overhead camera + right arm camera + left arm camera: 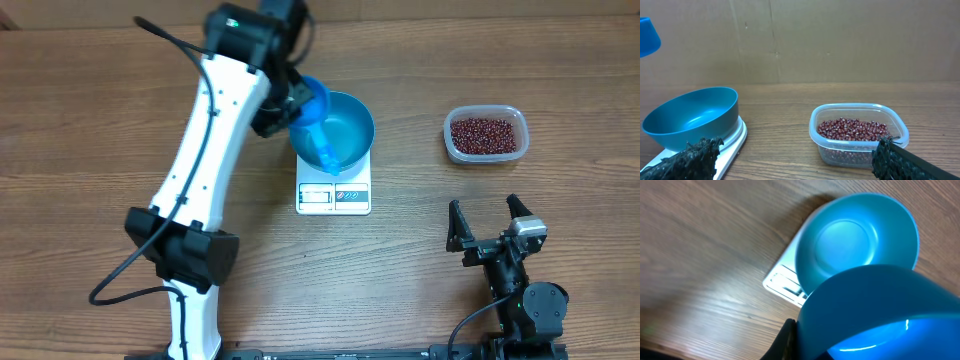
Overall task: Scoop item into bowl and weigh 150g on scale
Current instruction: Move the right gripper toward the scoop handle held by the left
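Note:
The bright blue bowl (350, 125) (855, 235) (695, 117) sits on the white scale (333, 192) (785, 277) (732, 145); no beans show inside it. My left gripper (278, 112) is shut on a small blue scoop (314, 103) (890, 315) (647, 37), held tilted over the bowl's left rim. In the left wrist view, one dark finger (786, 341) presses against the scoop, which hides the rest. The red-brown beans (485, 134) (852, 129) fill a clear tub (450, 143) (815, 125) to the right. My right gripper (486, 212) (790, 160) stands open near the table's front, apart from the tub.
The left arm's white link (205, 150) slants across the left half of the wooden table (90, 120). A brown cardboard wall (840, 40) stands behind the table in the right wrist view.

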Tool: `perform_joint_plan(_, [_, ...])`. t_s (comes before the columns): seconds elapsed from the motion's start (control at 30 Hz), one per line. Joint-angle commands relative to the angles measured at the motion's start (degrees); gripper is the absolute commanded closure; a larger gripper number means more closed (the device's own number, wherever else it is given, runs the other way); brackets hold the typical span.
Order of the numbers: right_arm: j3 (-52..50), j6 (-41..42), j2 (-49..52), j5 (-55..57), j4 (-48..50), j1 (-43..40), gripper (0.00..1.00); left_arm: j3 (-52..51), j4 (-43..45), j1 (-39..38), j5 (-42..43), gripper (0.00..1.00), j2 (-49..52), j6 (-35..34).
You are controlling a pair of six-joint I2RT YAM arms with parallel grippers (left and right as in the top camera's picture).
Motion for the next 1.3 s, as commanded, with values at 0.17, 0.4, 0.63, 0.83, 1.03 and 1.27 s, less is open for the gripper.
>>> perform_joint_plan(0.17, [-0.59, -0.48, -0.57, 0.33, 0.17, -0.2, 0.0, 0.85, 0.35, -5.2, -3.58, 0.96, -2.27, -15.85])
perform_joint_plan(0.4, [-0.59, -0.48, -0.57, 0.33, 0.17, -0.2, 0.0, 0.85, 1.22, -6.69, -3.58, 0.96, -2.27, -15.91])
perform_joint_plan(0.63, [-0.59, -0.07, -0.55, -0.11, 0.13, -0.11, 0.0, 0.85, 0.74, -6.69, -0.24, 0.96, -2.27, -15.56])
perform_joint_plan(0.83, [-0.59, 3.45, -0.44, -0.76, 0.37, -0.11, 0.0, 0.85, 0.44, -6.69, 0.66, 0.96, -2.27, -14.95])
perform_joint_plan(1.03, [0.22, 9.29, -0.44, -0.81, 1.84, -0.15, 0.0, 0.85, 0.44, -6.69, 0.7, 0.95, -2.27, -18.75])
perform_joint_plan(1.27, [9.53, 10.16, 1.11, 0.87, -5.18, -0.17, 0.0, 0.85, 0.44, -6.69, 0.7, 0.96, -2.27, -22.27])
